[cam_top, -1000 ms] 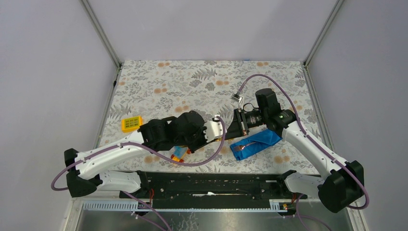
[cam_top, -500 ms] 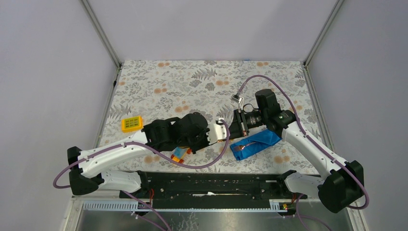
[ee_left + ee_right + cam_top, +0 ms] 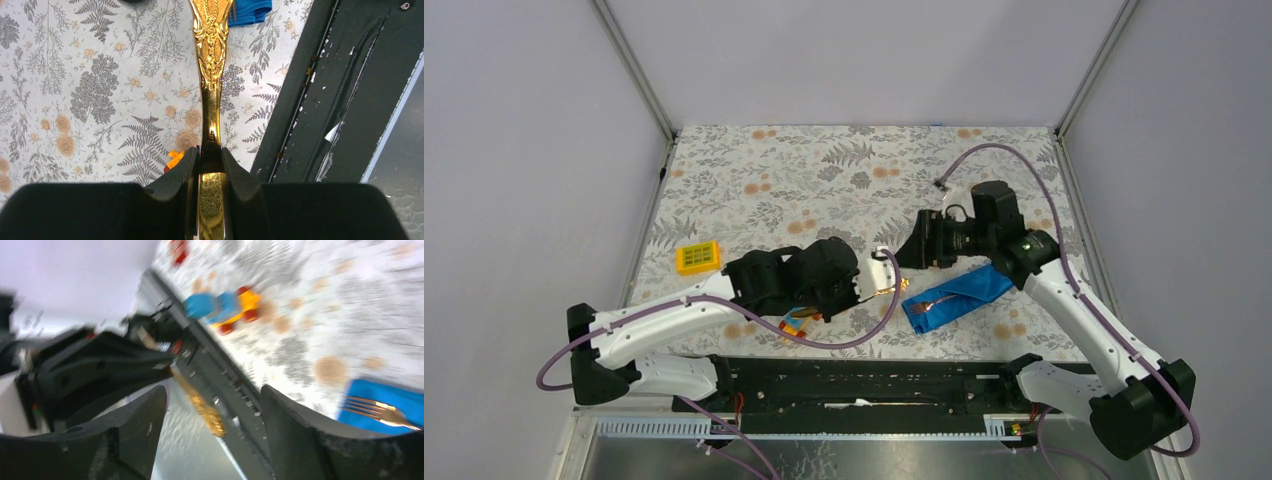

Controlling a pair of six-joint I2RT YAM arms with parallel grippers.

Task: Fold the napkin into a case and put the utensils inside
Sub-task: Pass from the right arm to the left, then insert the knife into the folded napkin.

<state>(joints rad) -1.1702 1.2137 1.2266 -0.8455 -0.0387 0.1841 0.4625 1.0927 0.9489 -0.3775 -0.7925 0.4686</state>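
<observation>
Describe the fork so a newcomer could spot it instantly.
On the floral table, find the folded blue napkin beside the right arm. The fork lies on its left end, gold, tines showing. The other gold utensil is clamped in the left gripper, not on cloth.

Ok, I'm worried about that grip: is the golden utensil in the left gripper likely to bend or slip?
Likely stiff: the golden utensil juts straight from the left gripper, no sag. Its glossy surface, pinched at a narrow part, could slip or swivel.
</observation>
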